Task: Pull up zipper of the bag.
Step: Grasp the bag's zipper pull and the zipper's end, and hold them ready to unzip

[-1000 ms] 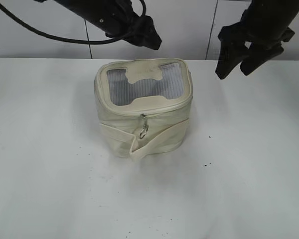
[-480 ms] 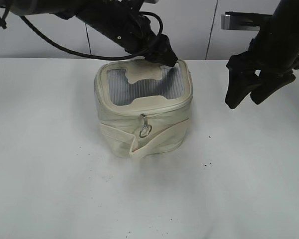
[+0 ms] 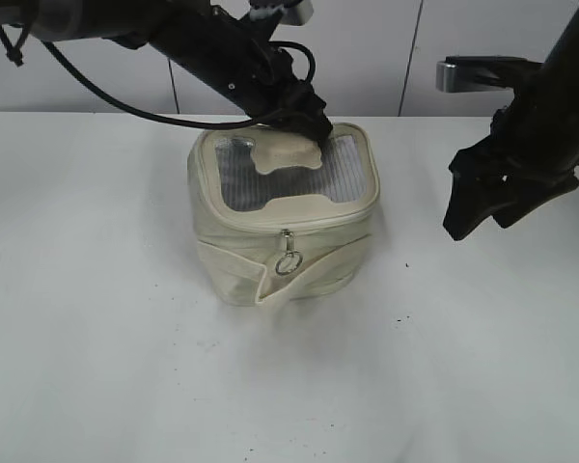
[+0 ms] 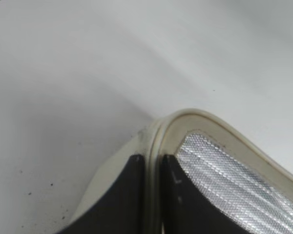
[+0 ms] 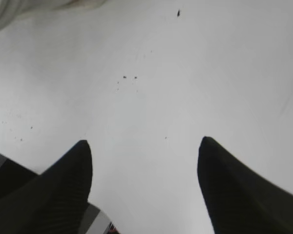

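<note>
The cream-white bag (image 3: 280, 246) stands mid-table with its grey ribbed lid window and bone-shaped patch facing up. The zipper (image 3: 286, 235) runs round the lid rim; a silver pull with a round ring (image 3: 289, 262) hangs at the front. My left gripper (image 3: 314, 123) is at the bag's back rim. In the left wrist view its jaws (image 4: 154, 163) are shut on the bag's lid rim (image 4: 205, 122). My right gripper (image 3: 478, 217) hangs open and empty to the right of the bag, above the table (image 5: 146, 146).
The white table (image 3: 96, 318) carries a few dark specks (image 3: 402, 318). A grey panelled wall (image 3: 386, 58) runs behind it. A corner of the bag (image 5: 10, 12) shows at the top left of the right wrist view.
My left gripper came down onto the bag's back rim and shut on it; the bag shifted slightly right. My right gripper moved down and right, staying open.
</note>
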